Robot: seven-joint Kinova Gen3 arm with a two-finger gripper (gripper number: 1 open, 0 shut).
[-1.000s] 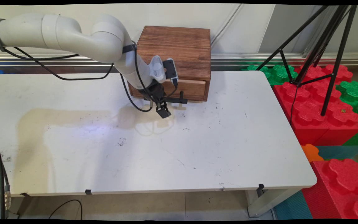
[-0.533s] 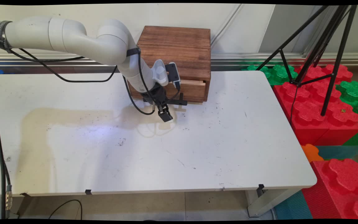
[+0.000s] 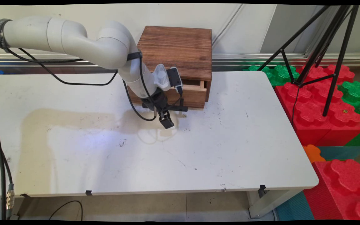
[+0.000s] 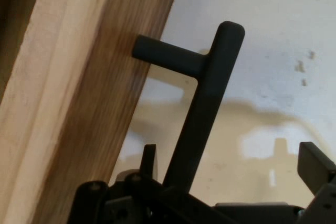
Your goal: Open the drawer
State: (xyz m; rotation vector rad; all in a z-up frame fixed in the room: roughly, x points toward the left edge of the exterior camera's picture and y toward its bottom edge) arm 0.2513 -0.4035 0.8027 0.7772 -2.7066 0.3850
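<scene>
Dark brown wooden box [image 3: 180,47] sits at upper centre of the main view, on the far part of the white counter [image 3: 230,140] against the wall. Its one light-wood drawer [image 3: 194,93], low in the box front, is pulled out a little way; a narrow gap shows at its top right. Drawer inside can't be seen, contents can't tell.

Black T-shaped bar handle [image 3: 180,108] sticks out from the drawer front toward the frame bottom. White robot arm [image 3: 73,40] comes in from upper left and bends down to centre. The black jaws are at the handle, just above the counter.

Hand view: drawer front [image 4: 79,103] runs down the left. The handle [image 4: 202,108] crosses centre and its bar drops between the jaws. Jaws are released and spread wide; the bar is close to the left one, well apart from the right. Counter [image 4: 273,24] fills the right.

Black cables [image 3: 83,82] hang from the arm at upper left.
</scene>
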